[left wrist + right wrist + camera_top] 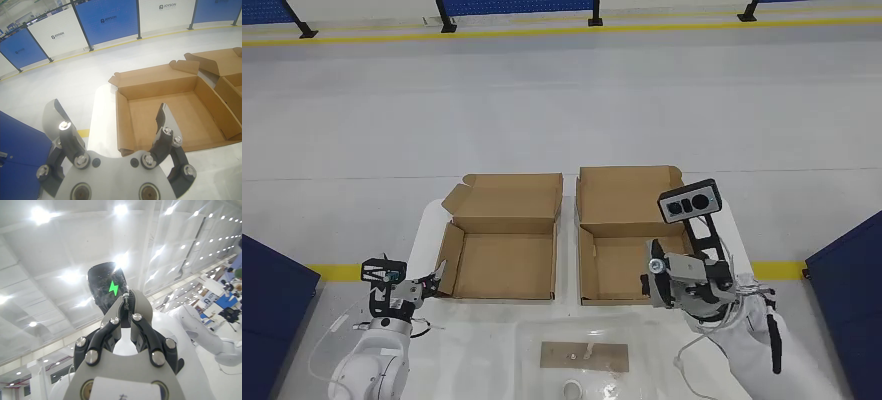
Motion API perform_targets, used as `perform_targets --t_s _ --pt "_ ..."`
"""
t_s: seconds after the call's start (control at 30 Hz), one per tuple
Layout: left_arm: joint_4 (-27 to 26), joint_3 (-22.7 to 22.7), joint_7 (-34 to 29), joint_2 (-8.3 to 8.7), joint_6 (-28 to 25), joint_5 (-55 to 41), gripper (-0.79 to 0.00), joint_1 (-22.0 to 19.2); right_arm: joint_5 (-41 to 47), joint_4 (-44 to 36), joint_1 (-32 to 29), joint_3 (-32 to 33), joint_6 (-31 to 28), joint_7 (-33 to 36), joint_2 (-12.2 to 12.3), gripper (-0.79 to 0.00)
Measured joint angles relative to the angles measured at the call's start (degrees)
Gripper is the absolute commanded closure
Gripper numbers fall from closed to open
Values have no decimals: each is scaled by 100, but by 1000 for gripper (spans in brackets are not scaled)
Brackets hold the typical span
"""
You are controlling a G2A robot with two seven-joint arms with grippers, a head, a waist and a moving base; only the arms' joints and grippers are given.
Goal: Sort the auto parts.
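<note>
Two open cardboard boxes stand side by side on the white table, the left box (502, 265) (170, 113) and the right box (627, 262) (229, 75); what I see of their insides is bare. My left gripper (432, 280) (109, 106) hangs open beside the left box's near outer corner, with nothing between its fingers. My right gripper (662, 270) (126, 298) is raised over the right box's front edge and points up and back at the robot itself. It is shut on a small metal threaded part (125, 300).
A flat brown rectangular piece (585, 356) lies on clear plastic at the table's front middle, with a small white object (572, 390) just in front of it. Blue barriers (272, 300) (852, 290) flank the table on both sides.
</note>
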Motion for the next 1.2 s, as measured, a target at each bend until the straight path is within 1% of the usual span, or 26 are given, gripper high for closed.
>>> perform_targets --t_s 0.07,0.17,0.27,0.47,0.53,0.7,1.0,1.07,1.2 --pt "0 0 0 0 0 0 -785 0 -428 -51 -162 192 86 -120 25 0" --pt "0 0 0 0 0 0 -785 0 -808 -55 -428 511 144 -168 65 0" --pt "0 0 0 0 0 0 -785 0 -1176 -53 -753 927 229 -156 115 0" --pt "0 0 0 0 0 0 -785 0 -2289 -120 -1440 1810 461 -206 218 0" --pt "0 0 0 0 0 0 -785 0 -2690 -158 -1669 2096 467 -248 243 0" --pt "0 0 0 0 0 0 -785 0 -3311 -268 -2111 2616 380 -242 272 0" --pt "0 0 0 0 0 0 -785 0 -3419 -286 -2103 2636 450 -286 276 0" --pt "0 0 0 0 0 0 -785 0 -3856 -312 -2086 2645 680 -432 285 0" --pt "0 0 0 0 0 0 -785 0 -5080 -391 -1982 2563 1413 -780 302 0"
